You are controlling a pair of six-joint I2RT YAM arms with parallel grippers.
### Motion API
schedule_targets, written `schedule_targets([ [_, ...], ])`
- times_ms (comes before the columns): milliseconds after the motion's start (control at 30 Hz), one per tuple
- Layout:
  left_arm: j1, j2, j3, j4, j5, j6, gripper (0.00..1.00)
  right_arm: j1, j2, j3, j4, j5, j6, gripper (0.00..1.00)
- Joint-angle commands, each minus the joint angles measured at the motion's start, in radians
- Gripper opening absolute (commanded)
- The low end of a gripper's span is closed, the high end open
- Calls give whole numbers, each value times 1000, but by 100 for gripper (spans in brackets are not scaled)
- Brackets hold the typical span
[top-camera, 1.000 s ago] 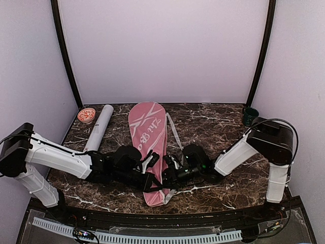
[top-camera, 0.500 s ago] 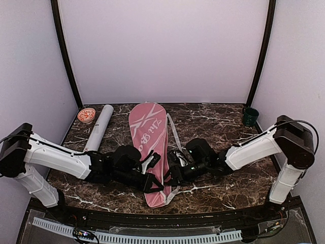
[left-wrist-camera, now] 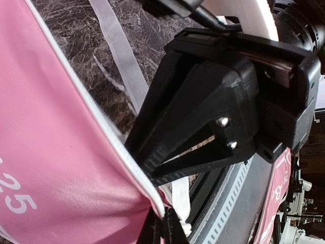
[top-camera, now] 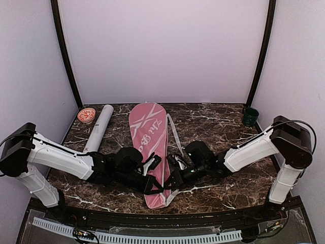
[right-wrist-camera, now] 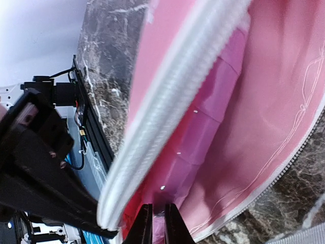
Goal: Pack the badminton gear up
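Observation:
The long pink bag [top-camera: 148,137] lies lengthwise mid-table, its narrow end toward me. My left gripper [top-camera: 156,182] [left-wrist-camera: 163,216] is shut on the white-piped edge of the bag's [left-wrist-camera: 56,152] upper flap and holds it lifted. From the right, my right gripper [top-camera: 171,179] [right-wrist-camera: 158,207] reaches into the bag's [right-wrist-camera: 274,101] open mouth. Its fingers stand almost together on something small and dark there, beside the end of a pink-wrapped racket handle [right-wrist-camera: 213,117] lying inside. The white tube [top-camera: 99,127] lies at the back left, untouched.
A small dark green cup [top-camera: 250,116] stands at the back right corner. An orange-red round lid [top-camera: 86,115] sits next to the tube's far end. The bag's white strap [top-camera: 175,133] trails over the marble on the bag's right side. The table's front edge [top-camera: 203,207] runs just below both grippers.
The right arm has stretched out, its elbow swinging to the right, and its jaws have opened and then closed at the bag's mouth. The left arm and the bag have stayed put.

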Motion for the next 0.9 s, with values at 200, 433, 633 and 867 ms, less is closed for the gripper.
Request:
schedule_targets([
  [200, -5, 19, 36, 39, 40, 37, 0, 40, 156, 32, 142, -28, 67, 8],
  [433, -5, 35, 19, 58, 63, 25, 0, 56, 172, 28, 285, -56, 126, 12],
  [633, -4, -5, -25, -13, 29, 39, 0, -5, 25, -56, 201, 6, 60, 22],
  [867, -4, -55, -93, -111, 27, 45, 0, -43, -174, 2, -157, 182, -214, 31],
])
